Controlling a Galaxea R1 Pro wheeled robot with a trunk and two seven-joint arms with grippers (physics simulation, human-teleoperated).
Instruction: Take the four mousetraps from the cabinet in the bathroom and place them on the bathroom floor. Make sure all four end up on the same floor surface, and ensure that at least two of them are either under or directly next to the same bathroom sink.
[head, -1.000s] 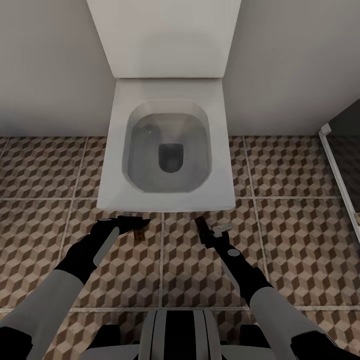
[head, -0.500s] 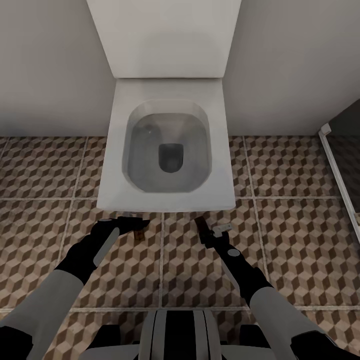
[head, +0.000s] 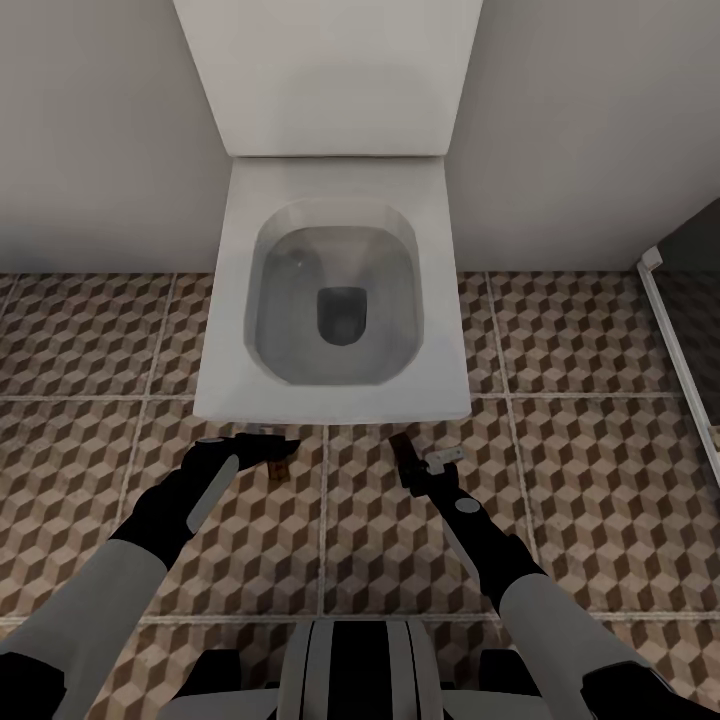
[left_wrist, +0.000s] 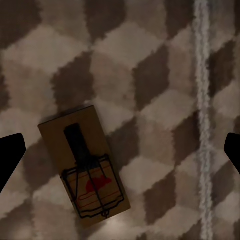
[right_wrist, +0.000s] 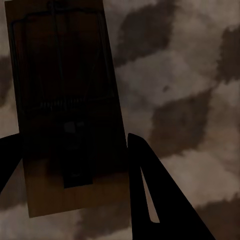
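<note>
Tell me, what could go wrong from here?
1. One mousetrap lies on the floor tiles in front of the toilet, not beside a sink, so the sink rule may be missed.
2. The right gripper seems to pinch the other mousetrap by its edges; it might slip and flip.

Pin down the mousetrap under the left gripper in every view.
Head view: mousetrap on the tiles beside the left gripper, before the toilet.
Left wrist view: mousetrap lying flat between the wide-open fingers.
Right wrist view: a second mousetrap, between the right gripper's fingers.
Shared landmark: the pale grout line.
</note>
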